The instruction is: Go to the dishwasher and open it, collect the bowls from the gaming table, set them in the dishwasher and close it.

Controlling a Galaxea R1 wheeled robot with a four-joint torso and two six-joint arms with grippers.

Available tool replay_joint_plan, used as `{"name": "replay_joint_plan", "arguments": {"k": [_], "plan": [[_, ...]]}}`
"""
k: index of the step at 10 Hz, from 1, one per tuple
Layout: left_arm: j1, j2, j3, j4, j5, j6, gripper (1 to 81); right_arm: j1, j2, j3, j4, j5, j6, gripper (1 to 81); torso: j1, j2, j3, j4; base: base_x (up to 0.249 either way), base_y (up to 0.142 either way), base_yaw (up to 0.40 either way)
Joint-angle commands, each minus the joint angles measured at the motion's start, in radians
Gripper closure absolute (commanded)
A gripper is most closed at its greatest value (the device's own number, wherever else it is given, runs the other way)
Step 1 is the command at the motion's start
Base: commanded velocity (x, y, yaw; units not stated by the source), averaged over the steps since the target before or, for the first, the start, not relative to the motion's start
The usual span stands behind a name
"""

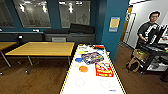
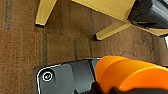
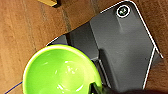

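I am facing the gaming table (image 1: 75,86), its long axis running straight away from me. My left gripper (image 2: 105,88) is clamping an orange bowl (image 2: 130,75); my right gripper (image 3: 96,88) is gripping a green bowl (image 3: 60,72) by its rim, mouth up above the floor.

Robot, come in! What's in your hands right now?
Left gripper: orange bowl. Right gripper: round green bowl. Long white-topped, yellow-rimmed gaming table ahead, blue bowl on it. Nothing blocking.
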Motion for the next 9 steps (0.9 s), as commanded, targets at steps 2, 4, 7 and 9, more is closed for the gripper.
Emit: {"name": "replay_joint_plan", "arguments": {"k": [2,4,7,9], "plan": [[0.16,0.154,-0.297,0.091,-0.263,0.015,81.1,0.003,0.025,-0.08,-0.057,-0.026,-0.004,81.1,0.0,0.0,0.0,0.0,0.0,0.0,0.0],[0.218,0.213,-0.401,0.092,-0.309,0.019,81.1,-0.016,0.084,-0.173,-0.081,-0.025,-0.004,81.1,0.0,0.0,0.0,0.0,0.0,0.0,0.0],[0.272,0.334,-0.583,0.099,-0.343,0.033,81.1,-0.022,0.132,-0.226,-0.1,-0.025,-0.004,81.1,-0.001,-0.001,0.044,0.0,0.0,0.0,0.0],[0.288,0.374,-0.633,0.105,-0.352,0.031,81.1,-0.023,0.139,-0.231,-0.102,-0.025,-0.004,81.1,-0.001,-0.002,0.031,0.0,0.0,0.0,0.0]]}}
